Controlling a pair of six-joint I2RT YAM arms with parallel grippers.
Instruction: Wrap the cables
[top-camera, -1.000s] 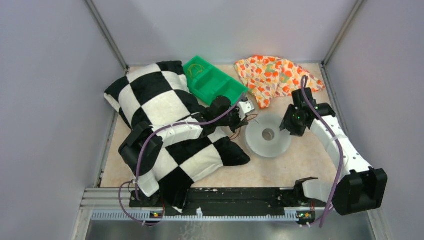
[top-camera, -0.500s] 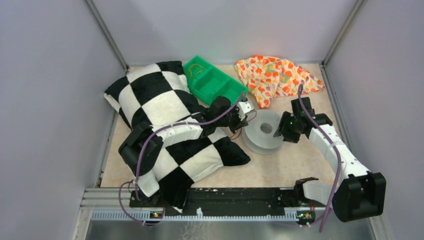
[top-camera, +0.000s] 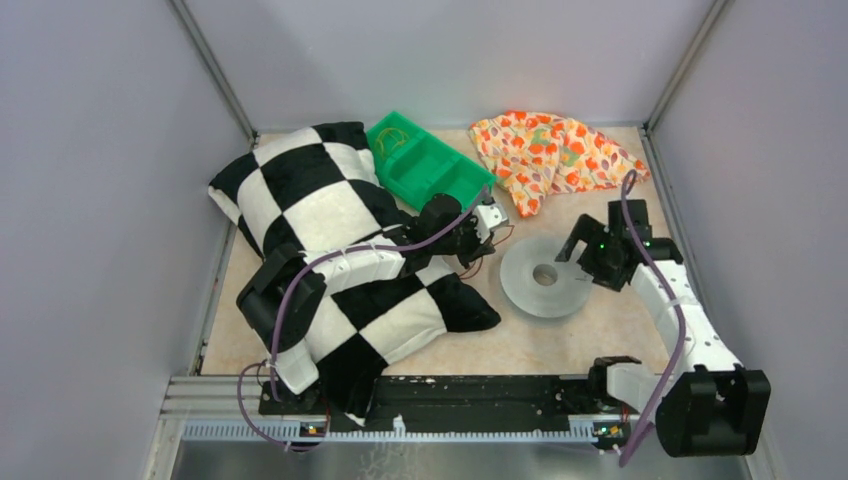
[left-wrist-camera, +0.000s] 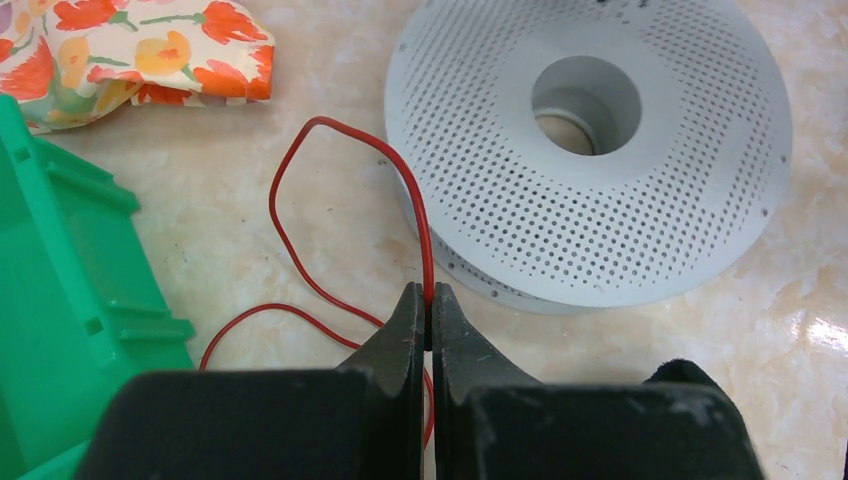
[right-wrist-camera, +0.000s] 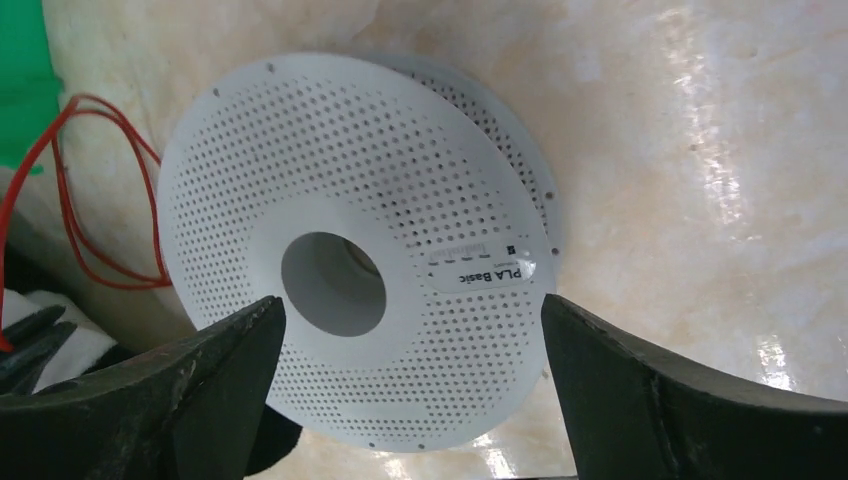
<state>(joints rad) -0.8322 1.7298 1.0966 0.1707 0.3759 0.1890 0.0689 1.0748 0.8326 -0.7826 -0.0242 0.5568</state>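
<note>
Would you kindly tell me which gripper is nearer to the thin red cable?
Left. The left gripper has its jaws shut on the cable beside the white spool; the right gripper stands open at the spool's other side, apart from the cable.

Left arm (top-camera: 350, 262): goes from its base at the near left forward and to the right, stretched low, elbow bent close to the base
Left wrist: almost level, it points to the right
Left gripper (left-wrist-camera: 427, 295): jaws pressed together, the tips pinch a thin red cable (left-wrist-camera: 426, 250) between them
Right arm (top-camera: 682, 312): goes up from its base at the near right, then bends forward and to the left
Right wrist: tilted down, it faces to the left
Right gripper (right-wrist-camera: 410, 305): jaws wide apart, they hold nothing
Right fingers (right-wrist-camera: 640, 400): dark, one at each lower side of the wrist view, tips at the same height
</note>
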